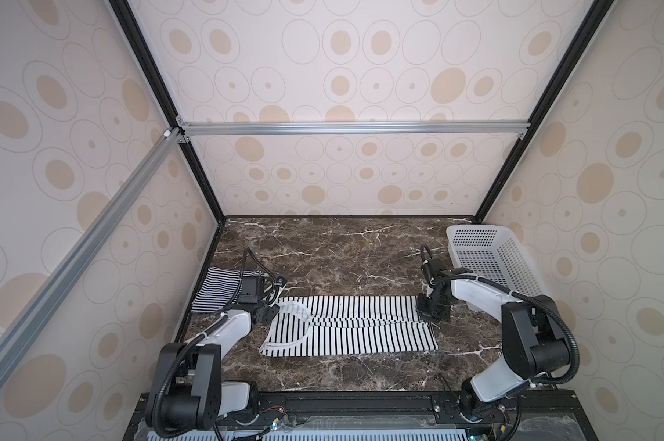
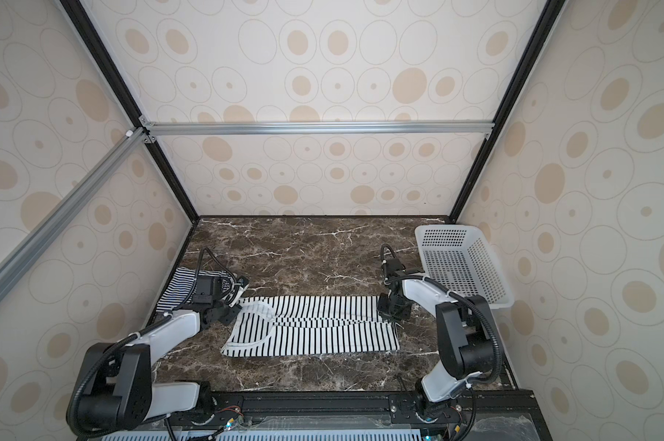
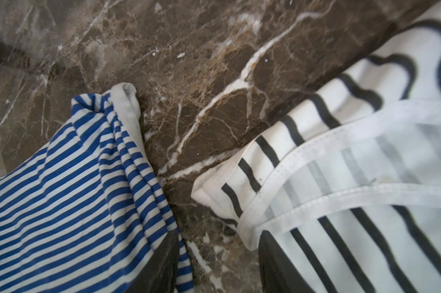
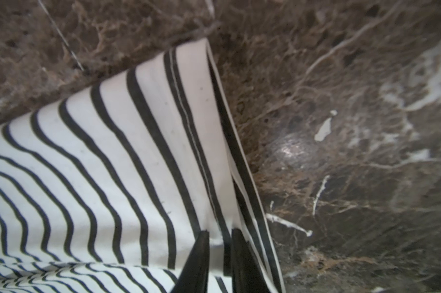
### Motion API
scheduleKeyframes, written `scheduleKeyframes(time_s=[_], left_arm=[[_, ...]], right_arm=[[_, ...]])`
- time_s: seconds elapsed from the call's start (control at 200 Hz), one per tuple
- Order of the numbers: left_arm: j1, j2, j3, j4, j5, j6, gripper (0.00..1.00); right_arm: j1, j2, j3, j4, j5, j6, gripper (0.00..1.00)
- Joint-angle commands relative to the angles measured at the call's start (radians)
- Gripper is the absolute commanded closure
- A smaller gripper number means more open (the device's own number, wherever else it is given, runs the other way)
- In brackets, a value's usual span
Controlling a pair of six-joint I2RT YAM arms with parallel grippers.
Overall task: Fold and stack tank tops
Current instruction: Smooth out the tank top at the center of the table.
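- Under both arms I've got the dark marbled tabletop (image 1: 342, 248), which carries both tops and the basket.
- Wide-striped tank top (image 1: 361, 328) lies flat across the front-middle, seen in both top views. Straps and white trim point toward the L arm and the hem toward the R arm, w/ a fold line running along its length.
- White perforated basket (image 1: 490, 259) sits at the back-right corner by the R wall, behind the R arm.
- Fine-striped tank top (image 1: 214, 290) is bunched at the L edge and partly hidden by the L wrist. It's near the other top's strap end but apart; L wrist view shows bare marble between them.
- R pincer (image 4: 220, 253) is slightly open at the hem corner of the wide-striped tank top, w/ cloth not yet pinched between its two dark fingers.
- L pincer (image 3: 215, 263) has jaws spread wide, w/ only marble between them, gripping nothing. Cloth from each top overlaps one finger.
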Motion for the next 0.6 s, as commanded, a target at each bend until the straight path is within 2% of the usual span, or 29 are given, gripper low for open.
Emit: scheduleKeyframes(time_s=[0.0, 0.175, 0.235, 0.335, 0.39, 0.47, 0.595], left_arm=[[0.006, -0.069, 0.047, -0.106, 0.038, 0.006, 0.44], [0.007, -0.070, 0.106, -0.127, 0.127, -0.037, 0.45], [0.005, -0.029, 0.122, -0.125, 0.169, -0.047, 0.54], [0.002, 0.054, 0.153, -0.125, 0.226, -0.062, 0.81], [0.001, 0.089, 0.161, -0.121, 0.253, -0.065, 0.90], [0.000, 0.123, 0.157, -0.111, 0.288, -0.060, 0.94], [-0.001, 0.161, 0.142, -0.085, 0.263, -0.048, 0.95]], right_arm=[[-0.007, -0.032, 0.022, -0.037, -0.009, -0.003, 0.80], [-0.003, -0.013, 0.042, -0.014, -0.045, -0.002, 0.79], [0.002, 0.001, 0.049, -0.002, -0.061, 0.001, 0.80], [0.014, 0.016, 0.066, 0.022, -0.085, 0.007, 0.82], [0.021, 0.026, 0.078, 0.027, -0.084, 0.008, 0.84], [0.029, 0.047, 0.097, 0.033, -0.089, 0.009, 0.88], [0.041, 0.078, 0.118, 0.043, -0.089, 0.006, 0.90]])
